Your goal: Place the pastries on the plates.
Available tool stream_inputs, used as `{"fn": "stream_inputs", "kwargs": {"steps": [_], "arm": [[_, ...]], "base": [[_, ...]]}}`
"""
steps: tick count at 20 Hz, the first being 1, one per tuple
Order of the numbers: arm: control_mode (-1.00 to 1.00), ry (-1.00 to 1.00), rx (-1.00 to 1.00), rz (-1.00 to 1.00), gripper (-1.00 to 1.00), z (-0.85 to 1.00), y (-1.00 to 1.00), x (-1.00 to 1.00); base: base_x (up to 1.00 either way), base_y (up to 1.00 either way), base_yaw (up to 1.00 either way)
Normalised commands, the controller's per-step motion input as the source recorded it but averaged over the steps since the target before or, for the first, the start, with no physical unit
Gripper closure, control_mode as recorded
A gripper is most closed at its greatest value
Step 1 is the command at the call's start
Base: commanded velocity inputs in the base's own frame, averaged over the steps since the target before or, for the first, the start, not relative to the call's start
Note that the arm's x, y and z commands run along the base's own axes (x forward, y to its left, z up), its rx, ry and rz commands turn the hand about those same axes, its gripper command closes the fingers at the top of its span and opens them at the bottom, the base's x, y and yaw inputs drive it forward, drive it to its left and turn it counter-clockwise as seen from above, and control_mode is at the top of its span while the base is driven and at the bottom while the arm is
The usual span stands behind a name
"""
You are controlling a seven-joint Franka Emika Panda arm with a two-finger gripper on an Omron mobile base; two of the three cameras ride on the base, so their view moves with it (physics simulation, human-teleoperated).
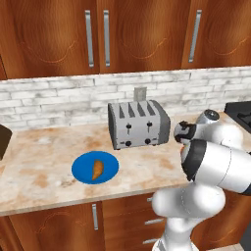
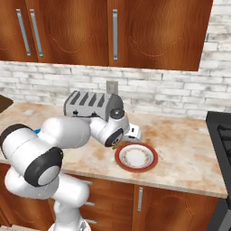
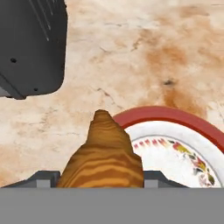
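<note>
Silver toaster [image 1: 138, 123] sits against the brick backsplash [image 1: 59, 100], between the 2 plates on the marbled counter [image 1: 39, 157]. 1 pastry [image 1: 97, 169] lies on the blue plate [image 1: 78, 169]. Gripper [image 3: 101, 175] clamped on the second pastry [image 3: 103, 153], by the red-rimmed plate's [image 2: 136, 157] far left edge.

Brushed-metal toaster [image 1: 138, 124] (glossy wooden cabinets [image 1: 122, 34])

One pastry [image 1: 97, 169] lies on the plate [image 1: 81, 172] before the toaster [image 1: 138, 123] — the second plate [image 2: 136, 157] sits to the toaster's right.
</note>
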Motion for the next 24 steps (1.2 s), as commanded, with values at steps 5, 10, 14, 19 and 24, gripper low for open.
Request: {"fn": "stream_inputs", "kwargs": {"steps": [5,10,14,19,24], "arm": [[-1.00,0.14,0.00,0.00,1.00,-0.35,-0.96,0.00],[-1.00,0.03,0.00,0.00,1.00,-0.61,-0.27,-0.11],[-1.00,0.00,0.00,-0.02,1.00,-0.52,0.00,-0.31],[-1.00,0.00,0.00,-0.01,1.00,-0.58,0.06,0.06],[-1.00,-0.07,0.00,0.00,-1.00,-0.04,-0.02,-0.32]], "base": [[0.00,0.00,0.00],[0.00,0.00,0.00],[0.00,0.00,0.00],[0.00,0.00,0.00],[0.00,0.00,0.00]]}}
